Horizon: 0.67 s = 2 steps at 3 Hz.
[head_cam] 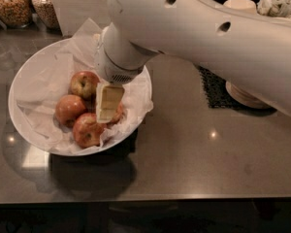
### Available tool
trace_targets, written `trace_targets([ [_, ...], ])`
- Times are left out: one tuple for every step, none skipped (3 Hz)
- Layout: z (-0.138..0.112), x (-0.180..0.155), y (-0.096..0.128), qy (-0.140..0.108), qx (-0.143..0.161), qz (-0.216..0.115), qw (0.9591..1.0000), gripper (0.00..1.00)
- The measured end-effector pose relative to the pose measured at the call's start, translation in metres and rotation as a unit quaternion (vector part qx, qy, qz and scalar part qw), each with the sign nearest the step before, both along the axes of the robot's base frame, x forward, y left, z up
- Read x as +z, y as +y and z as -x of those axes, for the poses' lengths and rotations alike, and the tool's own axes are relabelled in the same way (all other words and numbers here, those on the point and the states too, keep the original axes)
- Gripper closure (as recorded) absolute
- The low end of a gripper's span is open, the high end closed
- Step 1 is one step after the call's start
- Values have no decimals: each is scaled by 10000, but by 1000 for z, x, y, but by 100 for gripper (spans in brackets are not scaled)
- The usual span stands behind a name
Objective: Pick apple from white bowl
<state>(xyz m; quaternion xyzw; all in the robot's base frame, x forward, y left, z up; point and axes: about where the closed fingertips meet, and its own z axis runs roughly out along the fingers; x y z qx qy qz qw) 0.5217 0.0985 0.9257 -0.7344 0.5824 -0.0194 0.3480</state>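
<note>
Your claw [108, 104] is hanging low inside the white bowl [14, 93], right of its centre, pressing in among the fruit to take one. You cannot tell whether it is clenched or released. The apples are lying around the bowl's middle, on the crumpled paper [39, 89].

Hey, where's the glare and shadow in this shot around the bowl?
Camera view: two small glints sit on the dark counter, one right of the white bowl, one at its left; the bowl's shadow pools beneath its front edge; the gripper, low among the apples, is brightly lit.
</note>
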Motion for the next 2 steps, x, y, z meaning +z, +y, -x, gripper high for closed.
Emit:
trace_targets([
  [-13,-10,-1,-222,165,-275,9992,0],
  [-13,-10,-1,-221,167,-276,9992,0],
])
